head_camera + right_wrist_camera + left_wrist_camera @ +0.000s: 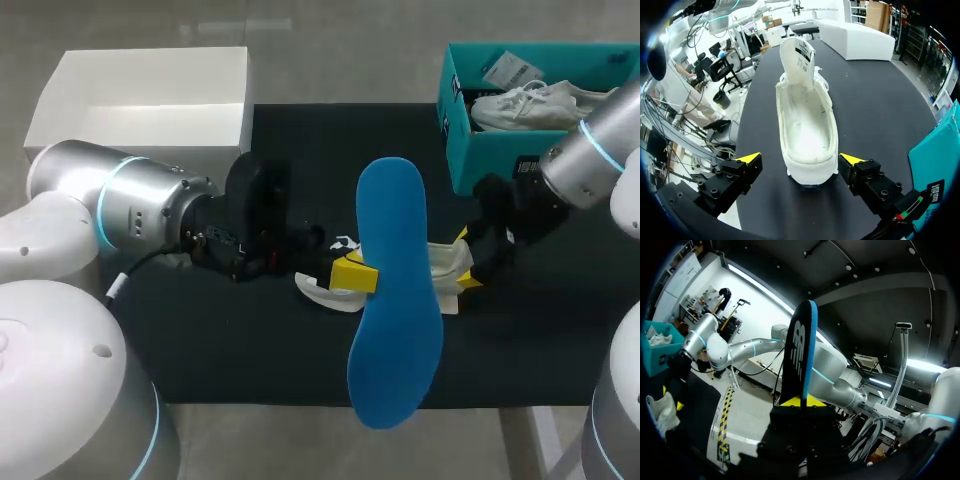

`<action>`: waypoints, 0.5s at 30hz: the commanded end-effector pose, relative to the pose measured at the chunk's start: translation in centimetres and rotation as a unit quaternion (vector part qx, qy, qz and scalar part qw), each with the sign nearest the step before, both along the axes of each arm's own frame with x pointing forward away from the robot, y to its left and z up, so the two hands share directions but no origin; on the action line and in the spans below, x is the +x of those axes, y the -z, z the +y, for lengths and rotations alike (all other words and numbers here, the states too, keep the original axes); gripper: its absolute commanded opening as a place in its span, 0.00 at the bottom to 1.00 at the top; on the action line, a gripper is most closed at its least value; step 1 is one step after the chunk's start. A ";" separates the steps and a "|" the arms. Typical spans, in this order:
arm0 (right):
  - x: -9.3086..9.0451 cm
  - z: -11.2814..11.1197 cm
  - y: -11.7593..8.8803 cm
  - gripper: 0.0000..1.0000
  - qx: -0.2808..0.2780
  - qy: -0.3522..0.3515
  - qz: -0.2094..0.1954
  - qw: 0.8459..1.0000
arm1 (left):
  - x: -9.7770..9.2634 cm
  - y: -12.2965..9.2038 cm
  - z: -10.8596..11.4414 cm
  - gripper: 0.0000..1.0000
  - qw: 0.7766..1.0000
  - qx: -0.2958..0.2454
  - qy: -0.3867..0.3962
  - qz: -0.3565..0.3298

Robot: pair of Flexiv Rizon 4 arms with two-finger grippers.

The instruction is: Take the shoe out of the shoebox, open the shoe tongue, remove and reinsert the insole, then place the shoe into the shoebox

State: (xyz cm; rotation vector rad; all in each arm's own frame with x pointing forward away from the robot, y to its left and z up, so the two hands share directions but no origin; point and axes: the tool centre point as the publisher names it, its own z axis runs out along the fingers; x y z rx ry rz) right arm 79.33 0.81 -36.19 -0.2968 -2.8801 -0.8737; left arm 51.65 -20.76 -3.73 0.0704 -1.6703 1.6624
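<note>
Boxes: teal cardboard shoebox (pixel 470 160) holds one white sneaker (pixel 535 105); open white box (pixel 140 125) sits behind the left arm. The left gripper (pixel 362 275) is clamped on the blue foam insole (pixel 395 290) near mid-length. The white low-top shoe (pixel 807 125) lies on the black mat (pixel 250 350) between the spread fingers of the right gripper (pixel 801 160), heel nearest, tongue raised at the far end; not grasped.
</note>
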 end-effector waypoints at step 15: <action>-0.7 -0.8 -4.3 1.00 -0.204 0.033 -0.008 0.978 | 0.0 0.1 -0.2 0.00 1.000 -0.001 0.000 0.000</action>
